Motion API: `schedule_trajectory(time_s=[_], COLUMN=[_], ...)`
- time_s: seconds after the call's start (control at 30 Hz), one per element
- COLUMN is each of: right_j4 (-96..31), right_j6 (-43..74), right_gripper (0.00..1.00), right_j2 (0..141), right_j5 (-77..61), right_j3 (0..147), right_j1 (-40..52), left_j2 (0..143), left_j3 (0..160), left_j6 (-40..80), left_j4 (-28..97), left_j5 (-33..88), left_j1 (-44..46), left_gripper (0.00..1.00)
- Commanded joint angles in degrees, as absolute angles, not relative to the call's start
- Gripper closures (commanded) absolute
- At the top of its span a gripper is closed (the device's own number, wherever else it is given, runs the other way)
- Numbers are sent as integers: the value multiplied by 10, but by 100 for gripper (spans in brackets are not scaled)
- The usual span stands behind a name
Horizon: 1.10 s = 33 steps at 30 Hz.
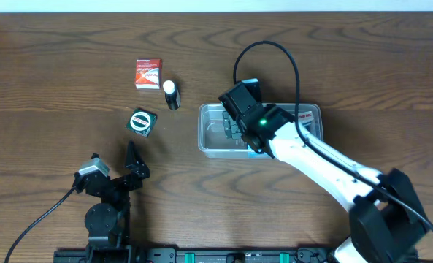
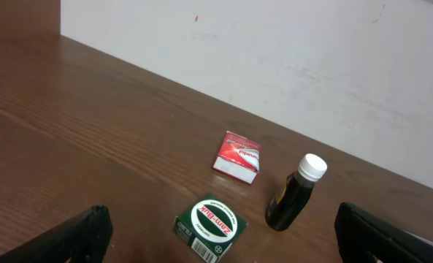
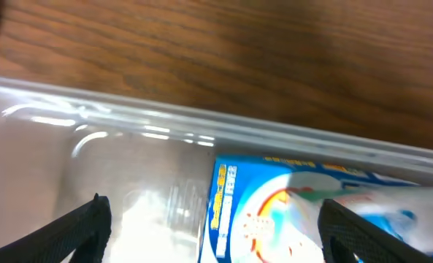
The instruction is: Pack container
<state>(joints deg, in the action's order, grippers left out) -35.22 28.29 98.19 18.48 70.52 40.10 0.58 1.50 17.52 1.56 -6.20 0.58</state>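
- Now the container (image 1: 206, 135) sits right of centre frame, a blue box (image 3: 274, 212) inside.
- Right gripper (image 3: 212, 223) hangs spread wide over it, gripping nothing.
- Left gripper (image 2: 220, 234), lower left overhead, gapes empty.

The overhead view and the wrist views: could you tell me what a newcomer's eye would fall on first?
The white right arm stands out, its open hand poised over the clear container right of centre, where a blue-and-white packet lies inside. To the left, on the wooden table, a red box, a dark white-capped bottle and a green box sit in a loose cluster.
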Motion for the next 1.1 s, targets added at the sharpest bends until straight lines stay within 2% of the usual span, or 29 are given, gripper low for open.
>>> schedule_trajectory(time_s=[0.0, 0.2, 0.53, 0.83, 1.07], right_j4=[-373, -413, -440, -487, -498], right_j6=[293, 293, 293, 293, 293], right_gripper=[10, 1, 1, 1, 1], right_j2=[928, 813, 632, 631, 639], right_j5=[199, 221, 326, 357, 357], right_j3=[729, 733, 733, 733, 733], right_j1=[413, 398, 243, 79, 63], left_j2=[3, 3, 3, 3, 3], left_j3=[2, 2, 2, 2, 3], left_j6=[165, 165, 165, 165, 186], left_j4=[36, 36, 36, 36, 36], left_j5=[-69, -69, -69, -69, -32], left_j1=[3, 3, 3, 3, 3], left_gripper=[2, 2, 2, 2, 2])
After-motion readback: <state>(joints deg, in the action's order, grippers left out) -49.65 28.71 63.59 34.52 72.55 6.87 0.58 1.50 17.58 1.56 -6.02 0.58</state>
